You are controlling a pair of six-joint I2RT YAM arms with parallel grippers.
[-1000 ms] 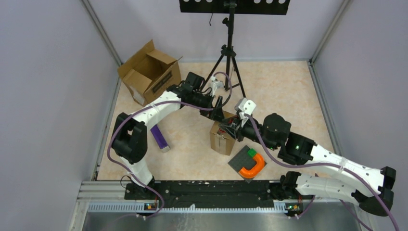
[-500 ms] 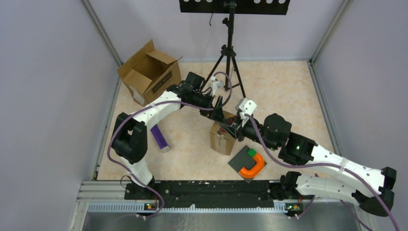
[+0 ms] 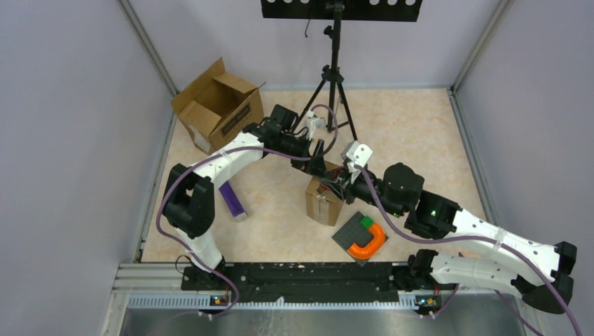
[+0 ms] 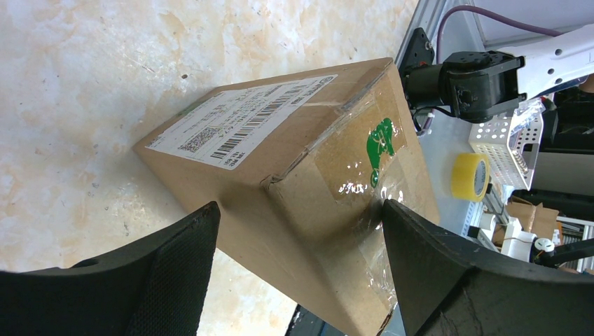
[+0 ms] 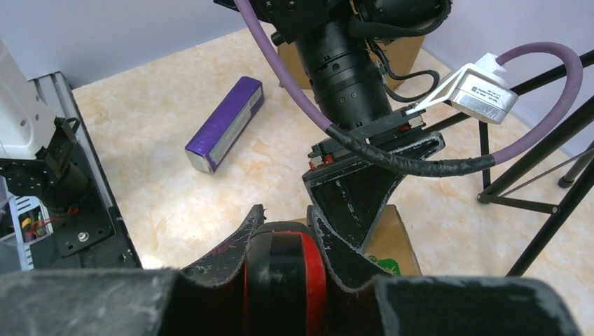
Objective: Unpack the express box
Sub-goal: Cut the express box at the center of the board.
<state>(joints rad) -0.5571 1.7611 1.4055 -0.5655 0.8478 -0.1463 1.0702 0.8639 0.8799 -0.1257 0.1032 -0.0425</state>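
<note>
Both arms at the sealed box
Left tool (image 4: pixel 298 262) spread wide around the taped express box (image 4: pixel 294 175); right tool (image 5: pixel 284 234) pinching a red-and-black thing (image 5: pixel 284 273).

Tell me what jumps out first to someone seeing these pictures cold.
Both arms meet over a small taped cardboard box at the table's middle: the left gripper straddles it with wide jaws, while the right gripper holds a black-and-red tool just above it. Next come the open empty carton at the far left, the purple box lying flat, and an orange U-shaped piece on a dark plate.
</note>
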